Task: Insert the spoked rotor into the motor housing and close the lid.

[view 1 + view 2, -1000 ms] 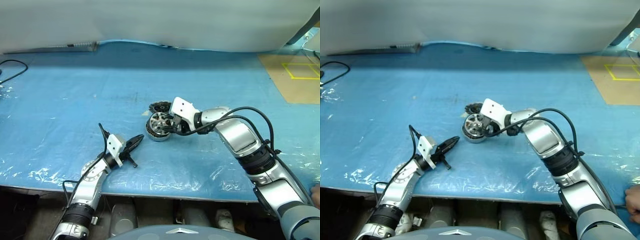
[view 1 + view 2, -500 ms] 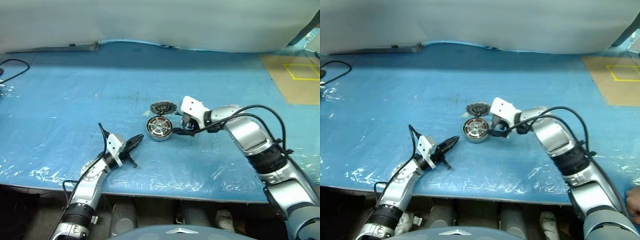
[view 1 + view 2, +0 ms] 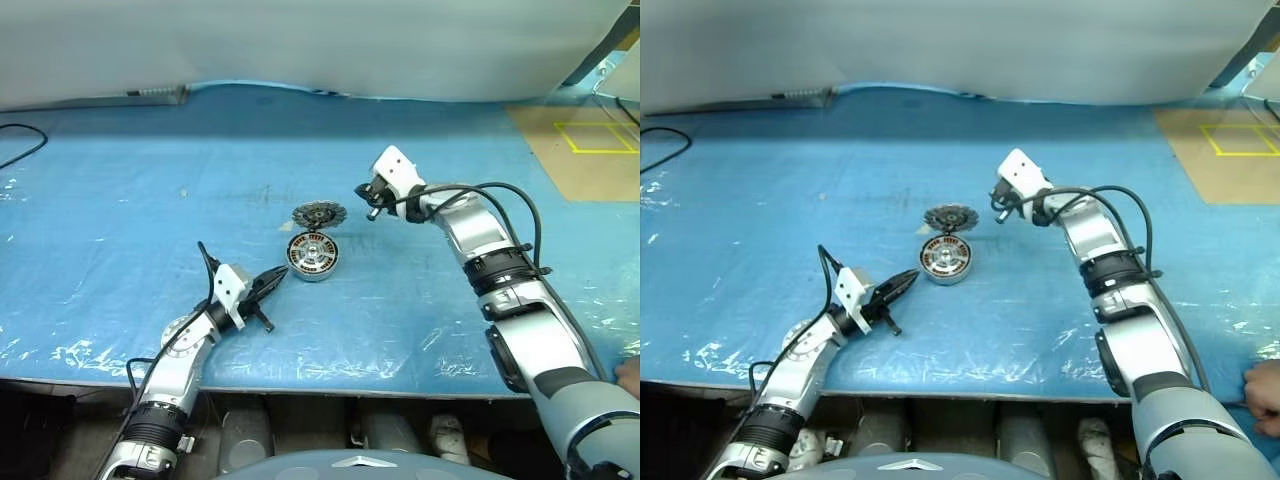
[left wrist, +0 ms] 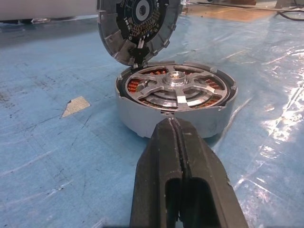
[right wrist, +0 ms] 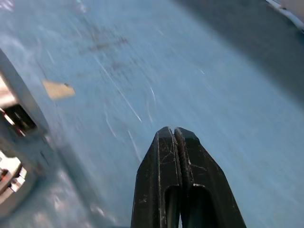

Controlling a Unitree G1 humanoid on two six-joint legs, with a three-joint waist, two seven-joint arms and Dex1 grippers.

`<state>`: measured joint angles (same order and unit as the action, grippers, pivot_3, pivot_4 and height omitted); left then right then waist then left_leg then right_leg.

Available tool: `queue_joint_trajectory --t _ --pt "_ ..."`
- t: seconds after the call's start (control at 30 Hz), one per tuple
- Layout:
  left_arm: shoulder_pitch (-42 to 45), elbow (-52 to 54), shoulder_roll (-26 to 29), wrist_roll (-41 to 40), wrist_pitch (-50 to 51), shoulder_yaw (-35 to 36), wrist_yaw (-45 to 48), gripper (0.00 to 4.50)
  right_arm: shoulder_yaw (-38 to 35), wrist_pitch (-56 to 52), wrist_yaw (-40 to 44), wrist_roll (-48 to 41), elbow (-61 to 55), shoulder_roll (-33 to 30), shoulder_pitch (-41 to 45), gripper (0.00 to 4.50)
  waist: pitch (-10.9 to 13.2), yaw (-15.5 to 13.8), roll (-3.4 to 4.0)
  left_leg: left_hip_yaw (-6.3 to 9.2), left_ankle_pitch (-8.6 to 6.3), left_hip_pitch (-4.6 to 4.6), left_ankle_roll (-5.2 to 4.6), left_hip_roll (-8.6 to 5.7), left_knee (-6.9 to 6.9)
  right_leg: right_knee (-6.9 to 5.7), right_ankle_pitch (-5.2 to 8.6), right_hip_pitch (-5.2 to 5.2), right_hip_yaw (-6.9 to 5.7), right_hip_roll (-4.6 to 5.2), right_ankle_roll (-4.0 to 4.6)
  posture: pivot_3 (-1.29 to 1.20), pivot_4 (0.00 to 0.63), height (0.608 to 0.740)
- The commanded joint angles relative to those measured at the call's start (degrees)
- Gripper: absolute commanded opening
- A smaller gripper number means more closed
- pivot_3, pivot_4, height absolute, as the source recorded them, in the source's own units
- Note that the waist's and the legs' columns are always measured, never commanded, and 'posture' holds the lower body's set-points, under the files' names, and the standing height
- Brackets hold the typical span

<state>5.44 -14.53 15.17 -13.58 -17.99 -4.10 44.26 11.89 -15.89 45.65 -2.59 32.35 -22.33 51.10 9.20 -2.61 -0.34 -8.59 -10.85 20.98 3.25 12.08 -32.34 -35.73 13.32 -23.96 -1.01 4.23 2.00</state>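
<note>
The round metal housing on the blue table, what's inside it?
Inside the motor housing sits the spoked rotor, with copper windings visible between its spokes. Anything deeper is covered.

Machined metal parts on a glossy blue plastic sheet

The motor housing (image 4: pixel 142 121) is matt grey metal with copper-orange windings showing under the brushed silver spoked rotor (image 4: pixel 176 88). The lid (image 4: pixel 135 26) is grey cast-looking metal, its ribbed face dark at the centre. The bench (image 3: pixel 120 200) wears a crinkled, shiny blue plastic film, scuffed and scratched. The fingers (image 4: pixel 164 156) of the left gripper (image 4: pixel 175 124) are matt black plastic, lightly scored.
</note>
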Motion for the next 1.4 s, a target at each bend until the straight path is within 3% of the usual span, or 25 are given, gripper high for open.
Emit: queue_joint_trajectory --t 0.03,0.33,0.87,1.07,1.17,1.4 --pt "-0.4 2.4 0.4 -0.2 -0.4 0.8 -0.6 0.00 -1.9 -2.4 7.0 -5.2 -5.4 0.5 0.0 0.03 0.0 -0.1 0.00 0.01 0.00 0.14 -0.02 0.04 -0.06 -0.01 -0.01 -0.07 -0.05 -0.01 0.00 0.00 0.150 0.740" --pt "-1.0 3.0 0.3 -0.2 -0.3 0.7 -1.5 0.00 -1.3 -11.6 11.7 -9.1 -17.7 -0.7 -6.5 0.03 0.0 -0.3 0.00 0.00 -0.03 0.22 -0.04 0.18 -0.14 -0.01 -0.03 -0.10 -0.18 -0.03 0.05 0.00 0.150 0.740" --pt "0.3 1.6 0.6 -0.2 -0.4 0.8 -1.0 0.00 2.0 -18.6 2.9 -7.8 -29.1 3.6 -19.0 0.03 0.0 -0.2 0.00 0.00 -0.13 0.12 0.17 0.17 -0.14 -0.02 -0.06 -0.09 -0.12 -0.03 0.08 0.00 0.150 0.740" --pt "0.8 0.9 0.7 -0.3 -0.7 0.9 -0.7 0.00 3.1 -17.2 4.2 -7.7 -33.7 1.4 -19.2 0.03 0.0 -0.2 0.00 0.01 -0.13 0.14 0.18 0.15 -0.11 0.02 -0.07 -0.09 -0.11 -0.03 0.07 0.00 0.150 0.740" --pt "0.7 0.8 0.7 -0.3 -0.8 0.9 -0.5 0.00 1.7 -17.6 4.9 -9.2 -35.6 0.6 -18.5 0.62 0.0 -0.2 0.00 0.01 -0.13 0.13 0.18 0.15 -0.10 0.02 -0.07 -0.09 -0.11 -0.03 0.06 0.00 0.150 0.740" --pt "1.1 0.2 0.6 -0.3 -1.0 0.8 -0.2 0.00 3.4 -16.8 4.9 -8.5 -37.1 -0.2 -19.4 2.96 0.0 -0.1 0.00 0.01 -0.13 0.13 0.18 0.14 -0.10 0.02 -0.07 -0.09 -0.11 -0.03 0.06 0.00 0.150 0.740"
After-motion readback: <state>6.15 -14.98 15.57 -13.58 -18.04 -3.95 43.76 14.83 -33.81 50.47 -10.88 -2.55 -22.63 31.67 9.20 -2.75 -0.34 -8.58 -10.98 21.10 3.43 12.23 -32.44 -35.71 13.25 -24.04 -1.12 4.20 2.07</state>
